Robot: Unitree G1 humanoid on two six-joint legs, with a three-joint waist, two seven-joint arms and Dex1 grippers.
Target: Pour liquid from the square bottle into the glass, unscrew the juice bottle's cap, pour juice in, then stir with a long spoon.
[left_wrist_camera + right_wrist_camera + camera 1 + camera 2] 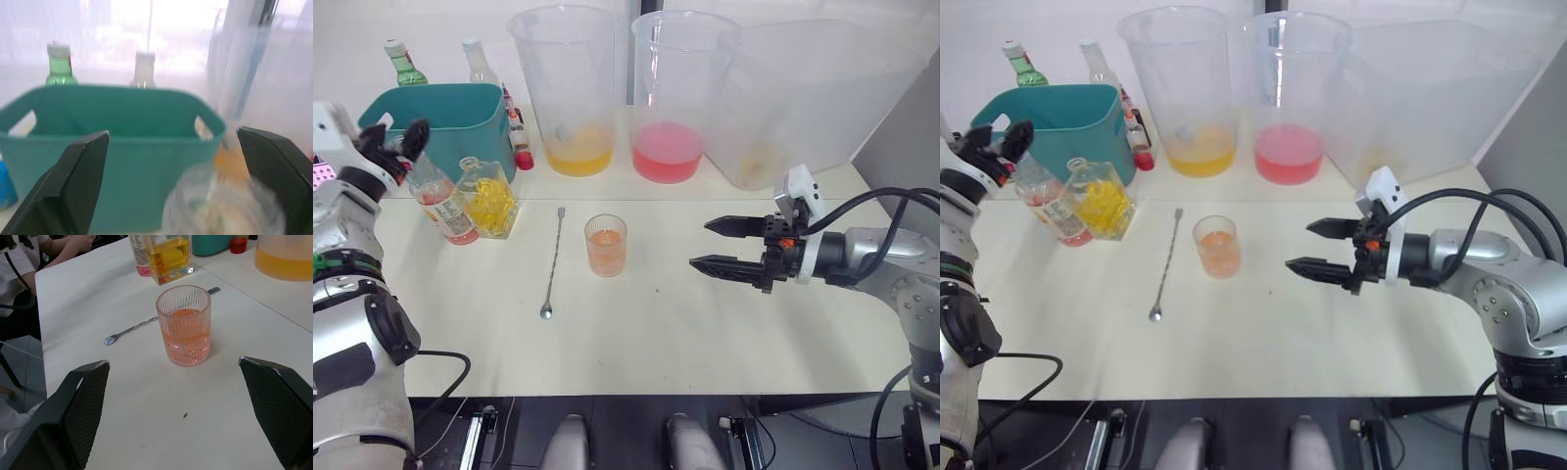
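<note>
The glass [606, 245] stands mid-table, about two-thirds full of orange-pink liquid. To its left the long spoon [554, 259] lies flat, bowl toward me. Further left, the square bottle [490, 201] with yellow liquid stands next to the juice bottle [443, 204], which leans slightly. My left gripper [399, 135] hovers open just over the juice bottle's top, and the bottle has no cap on. My right gripper [700, 244] is open well above the table, to the right of the glass and apart from it, pointing at it.
A teal basket [440, 119] stands behind the bottles, with a green bottle [404, 65] and a clear bottle [478, 61] beyond it. Two big beakers, yellow [570, 98] and pink [671, 103], and a clear bin [822, 98] line the back. A seated person [19, 259] is past the table's left end.
</note>
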